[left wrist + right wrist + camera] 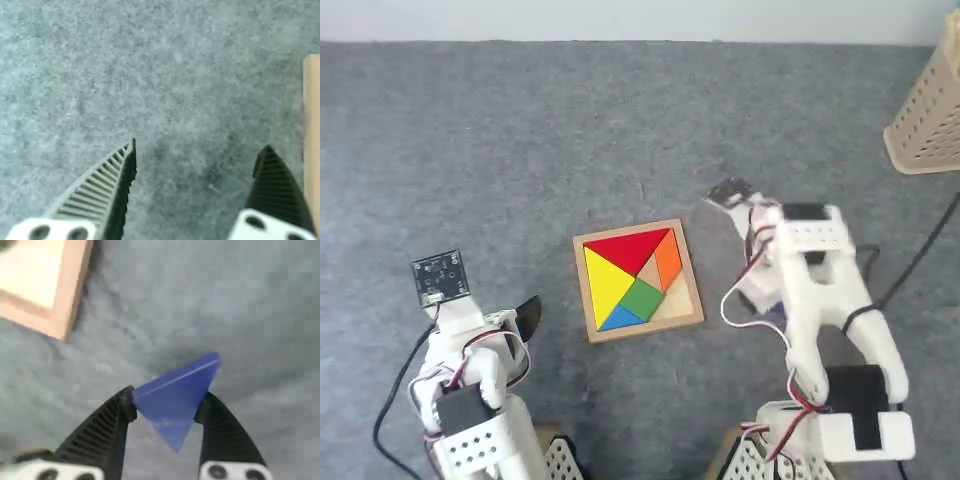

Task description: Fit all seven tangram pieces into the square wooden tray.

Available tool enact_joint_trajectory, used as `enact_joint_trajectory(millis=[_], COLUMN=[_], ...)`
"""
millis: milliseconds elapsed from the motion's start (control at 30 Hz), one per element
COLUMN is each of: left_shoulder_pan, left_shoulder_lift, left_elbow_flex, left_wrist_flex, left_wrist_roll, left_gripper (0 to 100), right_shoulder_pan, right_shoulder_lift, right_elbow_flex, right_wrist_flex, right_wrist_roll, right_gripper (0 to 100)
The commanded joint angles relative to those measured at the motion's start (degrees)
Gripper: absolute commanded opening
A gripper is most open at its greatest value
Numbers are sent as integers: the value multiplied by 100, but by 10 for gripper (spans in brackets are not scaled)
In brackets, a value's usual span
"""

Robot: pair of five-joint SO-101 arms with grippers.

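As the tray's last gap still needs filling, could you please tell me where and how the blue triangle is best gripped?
Probably across its two slanted edges, coming from above, as the right hand does now. The blue triangle is thin and flat, so only its edges give purchase, and a free corner can lead into the tray.

Blue triangle (172, 400) near partly filled wooden tray (646, 331)

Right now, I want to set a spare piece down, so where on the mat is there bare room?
The grey mat beyond the tray, across to the perforated basket, is bare. Crowded: right of the tray, where the right gripper holds the blue triangle, and left of it, where the left gripper hangs open.
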Motion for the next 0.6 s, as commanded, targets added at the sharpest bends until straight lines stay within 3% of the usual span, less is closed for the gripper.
enact_joint_trajectory(millis=[0, 200, 567], left_shoulder_pan=[-26, -26, -26], left_shoulder_lift=[-79, -79, -79], left_elbow_flex=[-75, -75, -75], left_wrist_flex=[35, 35, 35], left_wrist_roll=[-9, -9, -9], left_gripper=[354, 354, 354], right_shoulder_pan=[-207, -1165, -3046], right_shoulder_lift=[-22, -48, -31], right_elbow_flex=[-1002, -967, -976], right_wrist_flex=[804, 1270, 1103], right_wrist_roll=[2251, 4246, 3965], right_gripper=[99, 104, 136])
